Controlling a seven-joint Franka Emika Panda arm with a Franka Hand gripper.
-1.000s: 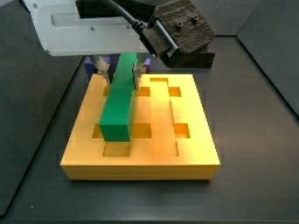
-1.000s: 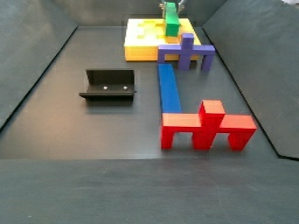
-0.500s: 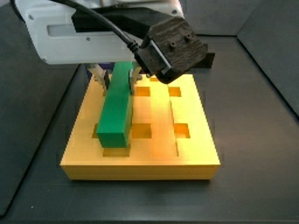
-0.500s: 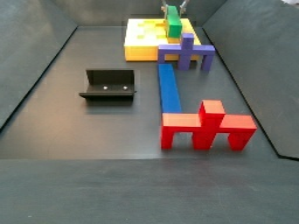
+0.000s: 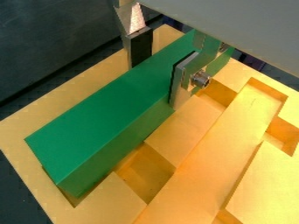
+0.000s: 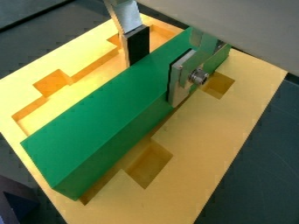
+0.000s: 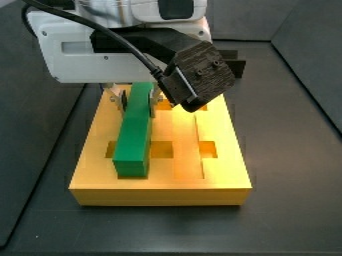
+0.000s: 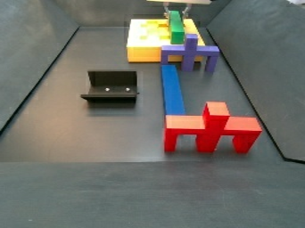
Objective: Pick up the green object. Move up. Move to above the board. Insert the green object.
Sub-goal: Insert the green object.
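Note:
The green object (image 7: 134,135) is a long green bar lying lengthwise along the left row of holes of the orange-yellow board (image 7: 201,180), its near end down at the near-left hole. In both wrist views my gripper (image 5: 158,77) (image 6: 156,76) is shut on the bar (image 5: 105,122) (image 6: 105,114) near its far end, one finger on each long side. The board (image 5: 233,149) (image 6: 82,61) lies right under the bar. In a side view the gripper (image 7: 138,97) is low over the board's far end. Far off, the bar (image 8: 176,25) and board (image 8: 145,49) show small.
A purple piece (image 8: 191,53) stands against the board's near side, and a long blue bar (image 8: 174,89) runs from it to a red piece (image 8: 212,129). The dark fixture (image 8: 110,86) stands on the floor to the left. Dark walls enclose the floor.
The gripper has come down with the green bar. The bar was held about level above the board and now lies lower, almost flat along the left row of holes.

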